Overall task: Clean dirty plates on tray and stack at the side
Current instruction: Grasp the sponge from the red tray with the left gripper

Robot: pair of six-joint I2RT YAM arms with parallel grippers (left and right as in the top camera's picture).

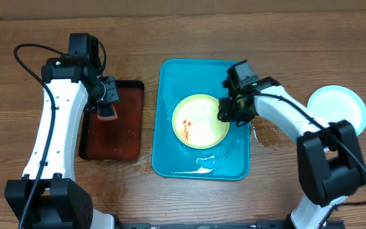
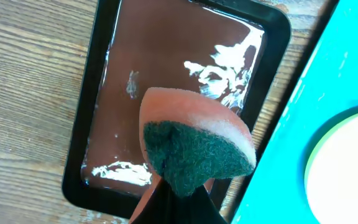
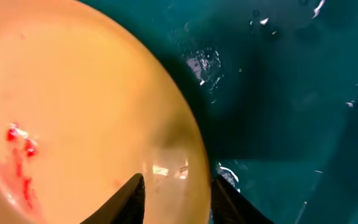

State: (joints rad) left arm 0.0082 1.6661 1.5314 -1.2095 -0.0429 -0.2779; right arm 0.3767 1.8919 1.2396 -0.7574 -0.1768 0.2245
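**Get a firm hold on the rim before scrubbing**

One plate [image 1: 199, 121] lies flat near the middle of the tray [image 1: 170, 152], with red sauce [image 1: 186, 125] smeared on its left half. The right gripper [image 1: 229, 111] is down at the plate's right edge. In the wrist view its jaws straddle the rim with a narrow gap, one finger over the pale centre and the other over the wet tray floor, and they do not look closed on it. The left gripper [image 1: 108, 95] hangs over the small tray [image 2: 166, 56], clamped on a sponge [image 2: 194, 149] whose green pad faces the camera.

The step in hand looks like steadying the plate for a scrub. To do it well:

- Close squarely across the rim. The plastic is wet, so a shallow pinch is likely to slip.
- Keep the hold on the right side, well away from the smear, so the sponge has room.
- Bring the sponge in from the left, pad down, and wipe towards the held edge — pushing away from it could skate the plate across the tray.

A white plate [image 1: 337, 108] sits on the table to the right, a likely spot for the stack.
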